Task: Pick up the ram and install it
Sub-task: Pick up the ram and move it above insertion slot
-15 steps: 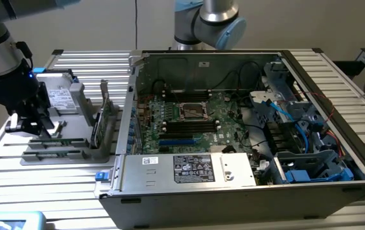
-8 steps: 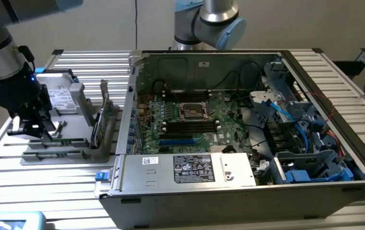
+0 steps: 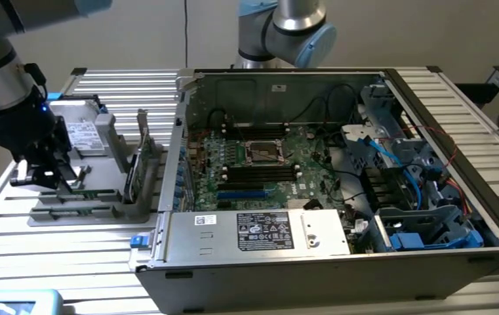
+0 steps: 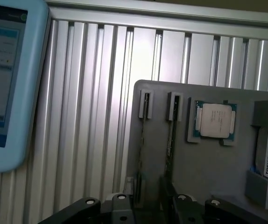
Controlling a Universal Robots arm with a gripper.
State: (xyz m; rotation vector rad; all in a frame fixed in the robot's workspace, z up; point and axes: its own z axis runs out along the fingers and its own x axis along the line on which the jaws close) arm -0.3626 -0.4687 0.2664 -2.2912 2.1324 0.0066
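Fingers (image 4: 190, 210) open by two upright ram sticks (image 4: 171, 140) on one gray tray (image 4: 208, 168), one processor (image 4: 215, 120) alongside.

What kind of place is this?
Probably a robot lab for building computers: a robot arm over a grey parts tray, beside an open computer case on a ribbed metal table.

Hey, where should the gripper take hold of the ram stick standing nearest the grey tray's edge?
Probably by its two flat faces near mid-length, coming straight down from above. The ram stands on edge between end slots of the grey tray, leaving just its thin top edge and upper faces free.
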